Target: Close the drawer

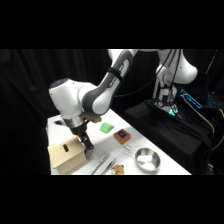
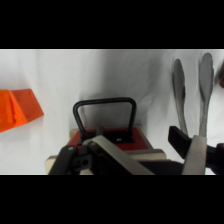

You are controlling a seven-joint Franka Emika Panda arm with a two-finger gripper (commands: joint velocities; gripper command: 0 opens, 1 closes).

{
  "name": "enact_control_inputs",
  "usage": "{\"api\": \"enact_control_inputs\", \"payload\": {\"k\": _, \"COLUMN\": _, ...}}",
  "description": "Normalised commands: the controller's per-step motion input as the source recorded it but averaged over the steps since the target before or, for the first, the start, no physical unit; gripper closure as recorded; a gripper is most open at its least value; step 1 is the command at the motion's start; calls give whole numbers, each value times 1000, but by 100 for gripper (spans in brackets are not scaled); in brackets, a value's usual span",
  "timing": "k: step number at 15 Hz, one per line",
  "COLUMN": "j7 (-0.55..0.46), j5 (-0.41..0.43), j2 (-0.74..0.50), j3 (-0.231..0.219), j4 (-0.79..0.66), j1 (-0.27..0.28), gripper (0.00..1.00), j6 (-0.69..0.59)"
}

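The pale wooden box (image 1: 65, 157) stands at the table's near left corner. In the wrist view the drawer (image 2: 140, 154) shows its front just below the camera, with a dark loop handle (image 2: 105, 116) on a red plate (image 2: 134, 141). My gripper (image 1: 86, 146) hangs at the box's right end, right against the drawer front. The gripper (image 2: 150, 156) is open, and one finger is over the red plate and the other out past its side, holding nothing. How far the drawer sticks out of the box cannot be told.
Metal tongs (image 1: 102, 165) (image 2: 192, 92) lie just right of the box, with a steel bowl (image 1: 147, 160) beyond. A green block (image 1: 106, 127) and a brown-and-black block (image 1: 121, 135) sit mid-table. An orange block (image 2: 17, 110) lies beside the drawer.
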Motion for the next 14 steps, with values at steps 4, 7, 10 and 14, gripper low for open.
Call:
{"api": "enact_control_inputs", "payload": {"k": 4, "j7": 90, "j5": -48, "j2": -361, "j3": -50, "j4": -139, "j1": 48, "gripper": 0, "j6": -297}}
{"api": "enact_control_inputs", "payload": {"k": 7, "j7": 119, "j5": -44, "j2": -335, "j3": -50, "j4": -95, "j1": 57, "gripper": 0, "j6": -366}}
{"api": "enact_control_inputs", "payload": {"k": 10, "j7": 110, "j5": -40, "j2": -300, "j3": -50, "j4": -84, "j1": 55, "gripper": 0, "j6": -297}}
{"api": "enact_control_inputs", "payload": {"k": 14, "j7": 86, "j5": -31, "j2": -260, "j3": -49, "j4": -99, "j1": 41, "gripper": 0, "j6": -178}}
